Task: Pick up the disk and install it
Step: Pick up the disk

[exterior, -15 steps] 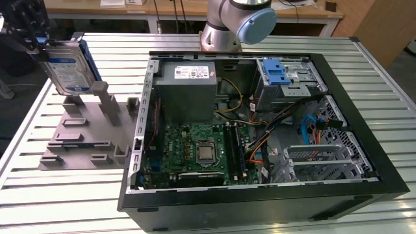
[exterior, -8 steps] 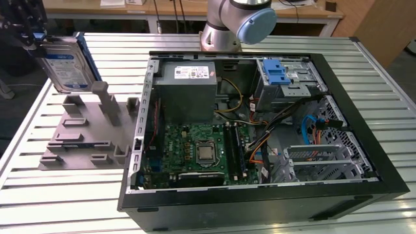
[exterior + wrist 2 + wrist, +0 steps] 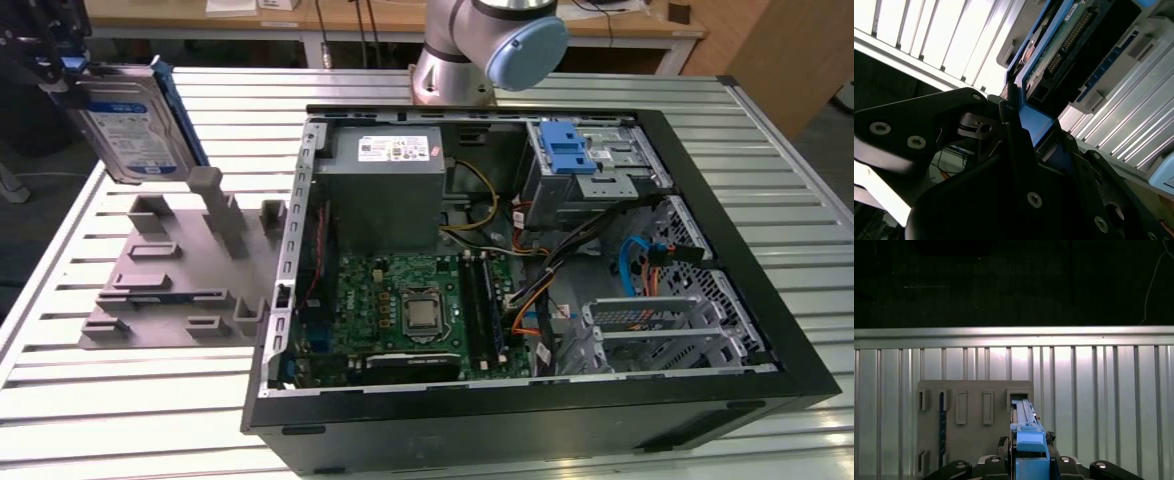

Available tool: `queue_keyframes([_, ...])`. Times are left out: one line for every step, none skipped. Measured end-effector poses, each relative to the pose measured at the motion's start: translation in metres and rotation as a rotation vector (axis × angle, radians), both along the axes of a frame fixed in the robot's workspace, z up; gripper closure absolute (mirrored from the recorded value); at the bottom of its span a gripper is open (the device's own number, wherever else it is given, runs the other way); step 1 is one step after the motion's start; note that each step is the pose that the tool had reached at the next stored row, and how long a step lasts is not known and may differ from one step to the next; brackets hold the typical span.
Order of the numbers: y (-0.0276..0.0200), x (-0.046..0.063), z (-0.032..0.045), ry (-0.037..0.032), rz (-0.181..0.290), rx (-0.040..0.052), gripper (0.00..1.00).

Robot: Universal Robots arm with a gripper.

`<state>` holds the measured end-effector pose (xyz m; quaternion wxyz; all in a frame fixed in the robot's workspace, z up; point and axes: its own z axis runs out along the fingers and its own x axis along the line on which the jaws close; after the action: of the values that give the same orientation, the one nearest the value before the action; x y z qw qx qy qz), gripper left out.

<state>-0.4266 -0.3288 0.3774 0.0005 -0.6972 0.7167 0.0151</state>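
i have the disk [image 3: 123,125] up in the air, on edge and a little tilted, above the grey holder block [image 3: 180,260] that sits on the slatted counter [image 3: 134,400]. it is on the exterior view's left, well apart from the open computer case [image 3: 534,405].

the gripper [image 3: 1034,127] is closed on the disk, pinching the end of its blue carrier rail [image 3: 1036,122] between the dark fingers [image 3: 1010,117]. the rest of the disk hangs out past the grip.

i judge this thing dense and heavy for its size, and fully stiff, so it won't flex. held at one end, though, its weight can lever it round in the grip. the plastic rail is smooth and probably gives a little, so i'd count it as slippery compared with the metal body. the bare circuit board [image 3: 1064,45] and its connector pins face the second wrist view, and i'd keep fingers and case edges off that face. the rail ends or the metal flanks look like the sound places to hold. it is also no friend of knocks.

in the exterior view the gripper's body is cut off at the frame edge. i can't make out how deep the fingers bite on the rail. inside the case, cables [image 3: 561,245] cross below the bay with the blue latch [image 3: 567,150], and i can't tell which slot is free.
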Motion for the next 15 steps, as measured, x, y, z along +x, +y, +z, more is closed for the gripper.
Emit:
queue_keyframes([0.0000, 0.000, 0.0013, 0.0000, 0.000, 0.0000, 0.64])
queue_keyframes([0.0001, 0.000, 0.0025, -0.0001, 0.000, 0.0000, 0.64])
queue_keyframes([0.0001, 0.000, 0.0038, 0.0001, 0.000, 0.0000, 0.64])
queue_keyframes([0.0001, 0.000, 0.0050, 0.0000, 0.000, 0.0000, 0.64])
queue_keyframes([0.0002, 0.000, 0.0063, -0.0001, 0.000, 0.0000, 0.64])
queue_keyframes([0.0002, 0.000, 0.0075, 0.0000, 0.000, 0.0000, 0.64])
queue_keyframes([0.0003, 0.000, 0.0087, -0.0001, 0.000, 0.0000, 0.64])
queue_keyframes([0.0003, 0.000, 0.0101, 0.0000, 0.000, 0.0000, 0.64])
queue_keyframes([0.0004, 0.000, 0.0115, 0.0000, 0.000, 0.0000, 0.64])
queue_keyframes([0.0005, 0.000, 0.0128, 0.0000, 0.000, 0.0000, 0.64])
queue_keyframes([0.0006, 0.000, 0.0141, 0.0001, 0.000, 0.0000, 0.64])
queue_keyframes([0.0006, 0.000, 0.0154, 0.0000, 0.000, 0.0000, 0.64])
queue_keyframes([0.0007, 0.000, 0.0169, 0.0000, 0.000, 0.0000, 0.64])
queue_keyframes([0.0008, 0.000, 0.0182, -0.0001, 0.000, 0.0000, 0.64])
queue_keyframes([0.0010, 0.000, 0.0195, 0.0000, 0.000, 0.0000, 0.64])
